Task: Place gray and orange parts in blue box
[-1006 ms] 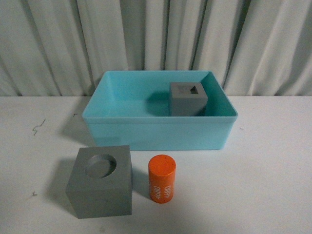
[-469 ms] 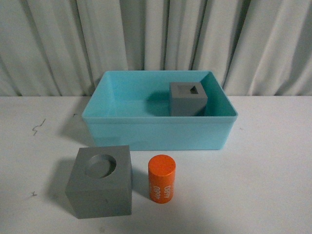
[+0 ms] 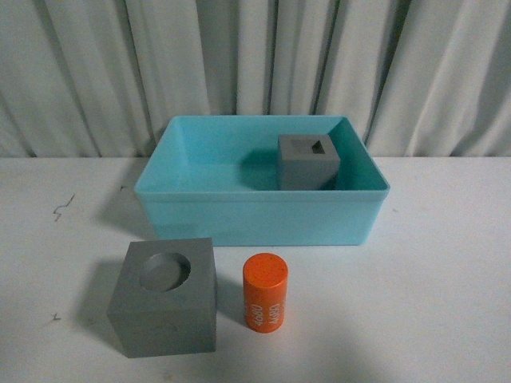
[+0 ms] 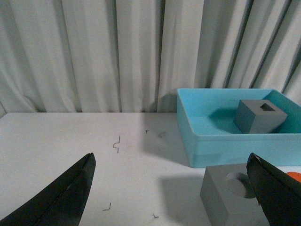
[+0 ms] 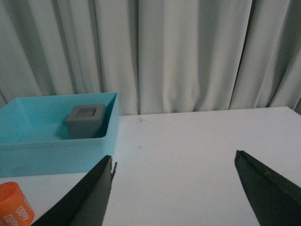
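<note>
- The light turquoise-blue rectangular plastic bin [image 3: 255, 219] stands in the middle of the front view with its long wall toward you; I judge this lets either arm reach over the thin rim
- A matte gray cube with a rectangular recess [image 3: 308, 163] already sits inside the bin, upright, in its far right corner
- The matte gray cube with a round recess [image 3: 164, 307] rests on the white table [image 3: 447, 303] at the lower left of the front view, and the small orange cylinder with white digits [image 3: 264, 297] stands upright just beside it, not touching; both wait in front of the bin
- Your left gripper [image 4: 170, 157] is spread wide and holds nothing; the round-recess cube lies at the edge of its gap, partly hidden behind one dark finger, not centred
- Your right gripper [image 5: 174, 157] is also spread wide and empty; only bare table lies between its fingers, and the orange cylinder stays outside the gap
- I judge two parts remain, and each gripper must first be centred over its part
</note>
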You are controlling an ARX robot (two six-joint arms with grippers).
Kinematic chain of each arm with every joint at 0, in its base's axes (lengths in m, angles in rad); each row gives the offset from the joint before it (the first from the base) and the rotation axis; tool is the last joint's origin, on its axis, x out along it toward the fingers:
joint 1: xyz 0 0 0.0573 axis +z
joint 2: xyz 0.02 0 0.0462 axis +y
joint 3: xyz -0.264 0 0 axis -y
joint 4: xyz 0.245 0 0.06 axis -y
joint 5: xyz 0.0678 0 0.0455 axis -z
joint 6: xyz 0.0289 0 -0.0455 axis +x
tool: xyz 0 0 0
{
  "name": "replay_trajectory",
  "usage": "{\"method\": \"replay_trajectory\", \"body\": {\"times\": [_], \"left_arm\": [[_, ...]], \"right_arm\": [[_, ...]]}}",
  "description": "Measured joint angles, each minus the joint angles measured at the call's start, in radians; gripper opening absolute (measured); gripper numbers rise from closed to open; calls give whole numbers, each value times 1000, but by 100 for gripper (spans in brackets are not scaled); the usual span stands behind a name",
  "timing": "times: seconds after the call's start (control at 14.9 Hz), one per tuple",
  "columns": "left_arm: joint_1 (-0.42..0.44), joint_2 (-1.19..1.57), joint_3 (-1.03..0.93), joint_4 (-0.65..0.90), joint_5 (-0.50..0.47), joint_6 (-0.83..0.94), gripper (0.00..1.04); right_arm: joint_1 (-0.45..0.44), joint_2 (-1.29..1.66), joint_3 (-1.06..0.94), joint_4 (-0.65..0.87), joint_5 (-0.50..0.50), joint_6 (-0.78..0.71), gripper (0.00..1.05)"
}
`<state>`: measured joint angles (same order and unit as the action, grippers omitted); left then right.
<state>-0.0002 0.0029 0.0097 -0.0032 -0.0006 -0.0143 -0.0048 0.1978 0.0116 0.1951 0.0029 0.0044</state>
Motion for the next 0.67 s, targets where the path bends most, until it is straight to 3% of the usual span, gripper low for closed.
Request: {"method": "replay_trajectory", "body": {"times": [0.13,0.2,0.4,0.67], "left_arm": [[0,0,0,0,0,0,98],[0,0,0,0,-1,0,98],[0,0,0,0,1,0,98],[0,0,0,0,0,0,98]], "right_arm": [[0,-34,0,-35,0,0,57],[0,-155,0,-202,-2,-1,42],[0,-194,0,-199,-2,-2,4],[0,-194,0,-199,-2,-3,2]]}}
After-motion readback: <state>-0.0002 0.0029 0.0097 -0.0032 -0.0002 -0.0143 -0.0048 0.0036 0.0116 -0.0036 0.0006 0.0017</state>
